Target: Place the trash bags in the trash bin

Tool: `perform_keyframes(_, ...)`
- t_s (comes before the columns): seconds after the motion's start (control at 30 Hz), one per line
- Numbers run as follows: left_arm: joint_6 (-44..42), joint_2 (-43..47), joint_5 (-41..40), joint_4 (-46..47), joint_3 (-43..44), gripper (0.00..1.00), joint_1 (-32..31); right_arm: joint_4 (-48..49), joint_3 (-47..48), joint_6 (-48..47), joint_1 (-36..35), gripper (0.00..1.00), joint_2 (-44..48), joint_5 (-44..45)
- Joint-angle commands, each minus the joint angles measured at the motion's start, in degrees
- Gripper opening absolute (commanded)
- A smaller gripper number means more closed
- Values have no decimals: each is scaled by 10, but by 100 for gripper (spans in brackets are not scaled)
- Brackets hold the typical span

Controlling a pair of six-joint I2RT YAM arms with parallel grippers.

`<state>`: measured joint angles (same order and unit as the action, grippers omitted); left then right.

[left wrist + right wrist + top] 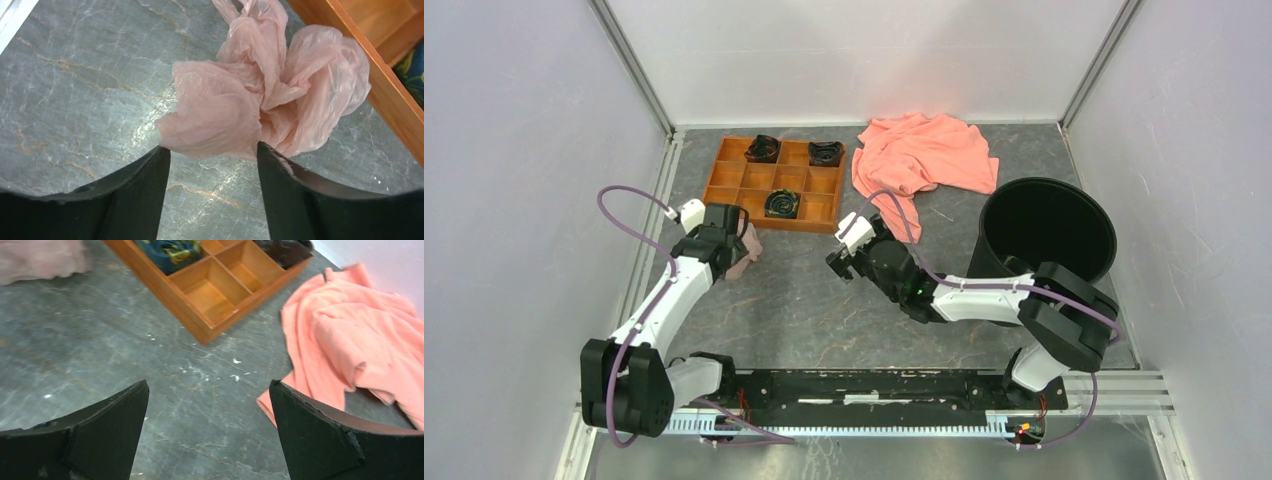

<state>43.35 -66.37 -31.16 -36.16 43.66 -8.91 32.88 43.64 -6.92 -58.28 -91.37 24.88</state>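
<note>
- Trash bag (260, 95): thin pale pink film, crumpled in a loose wad on the table (804, 300), left side. It lies just beside the near-left edge of the orange tray (759, 178). Not in the bin.
- My left pincer (212, 150): fingers spread wide. The bag's lower edge sits right at the tips, partly between them. No squeeze visible on the film. From overhead, the L wrist covers part of the wad.
- My right pincer (208, 385): also spread, nothing between the fingers, only bare table below. It's mid-table, near the tray's near-right corner, well apart from the bag.
- Trash bin (1064, 183): round, black, upright, mouth up, at the right side of the table. Well apart from the bag, w/ the R arm between them. Inside looks dark; can't tell contents.
- Salmon-orange garment (924, 150): rumpled heap at the far side, between tray and bin. One fold trails toward my R pincer.
- Tray: dark coiled items in three compartments, the rest bare.
</note>
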Motion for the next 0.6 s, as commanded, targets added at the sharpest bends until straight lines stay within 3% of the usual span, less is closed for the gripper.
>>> perform_keyframes(0.0,-56,4,38,48,6,62,5,94,-36,21,0,98,40,-113)
perform_keyframes(0.17,-97,0,78,64,1,27,7,101,-28,32,0,98,24,-180)
perform_keyframes(0.23,-125,3,131,74,9,5,7,94,-19,31,0,98,18,-187)
perform_keyframes(0.37,-166,24,217,54,36,2,7,110,-31,34,0,98,22,-195)
perform_keyframes(0.57,-225,124,316,63,19,2,7,192,-79,52,0,98,46,-206)
